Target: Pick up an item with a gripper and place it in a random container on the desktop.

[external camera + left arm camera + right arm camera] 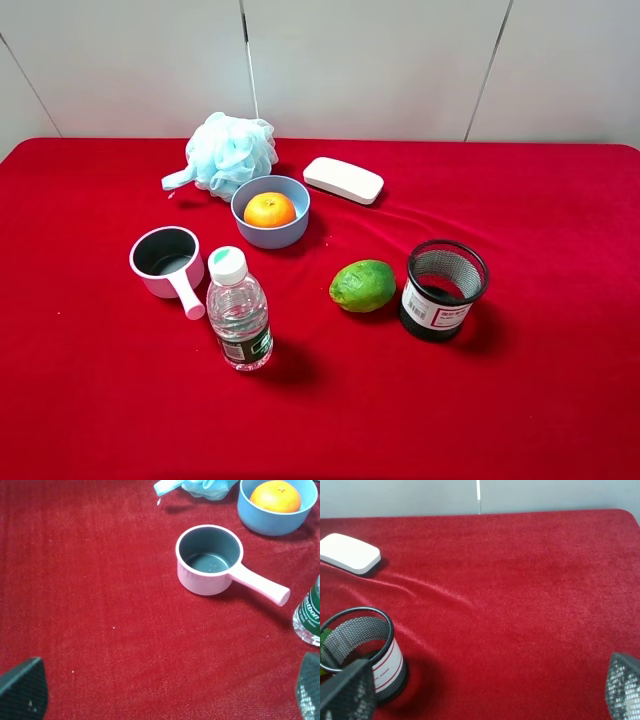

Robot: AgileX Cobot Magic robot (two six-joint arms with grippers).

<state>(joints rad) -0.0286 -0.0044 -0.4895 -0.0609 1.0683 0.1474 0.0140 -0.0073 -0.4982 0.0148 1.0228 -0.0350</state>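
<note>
Inside the light-blue bowl point(271, 212) sits the orange point(269, 210) — just left of centre on the red desktop point(560, 400), nearer the left gripper point(165, 690). Both it and the right gripper point(485, 692) stand wide apart, holding nothing.

You see only dark finger pads point(22, 687) with tiny bumpy dots, a pair point(347, 690) on each gripper.
</note>
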